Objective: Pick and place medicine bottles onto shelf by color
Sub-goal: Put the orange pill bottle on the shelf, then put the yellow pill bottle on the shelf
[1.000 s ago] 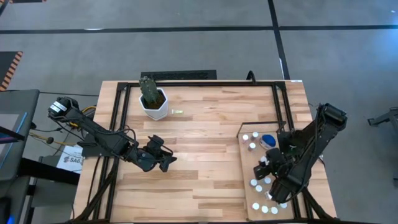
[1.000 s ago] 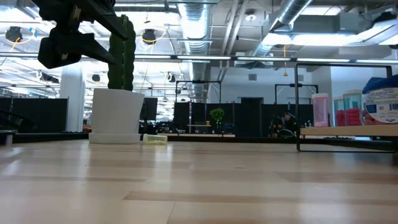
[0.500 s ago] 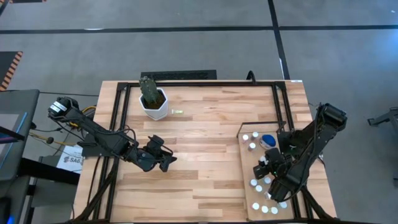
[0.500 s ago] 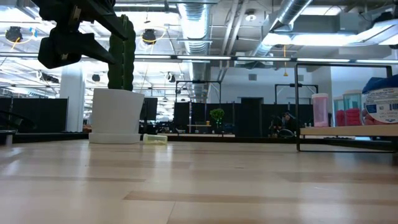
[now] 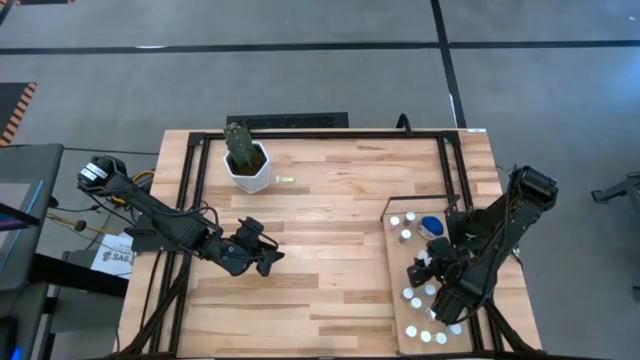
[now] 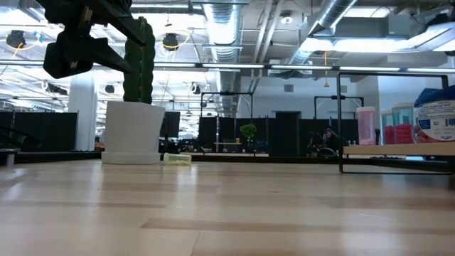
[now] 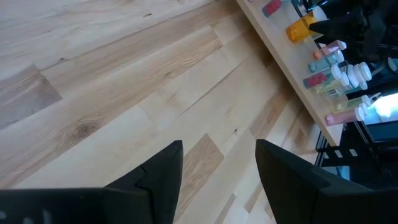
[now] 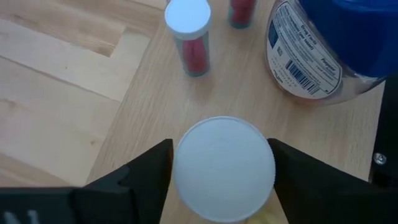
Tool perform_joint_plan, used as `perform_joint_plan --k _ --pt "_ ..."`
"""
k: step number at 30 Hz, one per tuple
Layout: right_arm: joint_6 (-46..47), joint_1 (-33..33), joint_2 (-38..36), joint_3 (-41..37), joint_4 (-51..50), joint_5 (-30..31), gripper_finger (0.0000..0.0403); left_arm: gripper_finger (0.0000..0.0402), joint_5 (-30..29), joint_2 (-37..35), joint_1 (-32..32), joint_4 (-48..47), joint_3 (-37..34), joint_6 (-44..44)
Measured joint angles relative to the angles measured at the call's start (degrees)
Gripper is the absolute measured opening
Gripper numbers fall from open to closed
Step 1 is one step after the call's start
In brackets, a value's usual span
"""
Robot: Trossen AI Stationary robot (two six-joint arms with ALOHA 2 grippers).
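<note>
The right wrist view shows the right hand [image 8: 222, 171] straddling a white-capped bottle [image 8: 224, 168] on the shelf [image 8: 143, 106], grip perhaps loosened; the left hand [image 7: 217, 171] hovers half-open, empty.

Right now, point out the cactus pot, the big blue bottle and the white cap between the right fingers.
cactus pot [image 5: 248, 170], high view, white rim.
big blue bottle [image 8: 323, 43], right wrist view, label.
white cap [image 8: 224, 167], right wrist view, top centre.

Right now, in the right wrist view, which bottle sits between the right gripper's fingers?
The white-capped bottle sits between the right gripper fingers; the red-filled vial and big blue bottle stand farther off.
</note>
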Motion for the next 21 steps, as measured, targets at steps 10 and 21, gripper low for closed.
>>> perform_joint_plan --k 10,21 --pt "4.01 0.08 -0.01 1.23 -4.3 0.07 0.0357 0.0188 0.01 0.0 0.01 0.0 0.0 0.0" --pt "1.12 -2.57 -0.43 11.39 -14.91 1.53 0.0395 0.0188 -0.01 0.0 0.01 0.0 0.0 0.0"
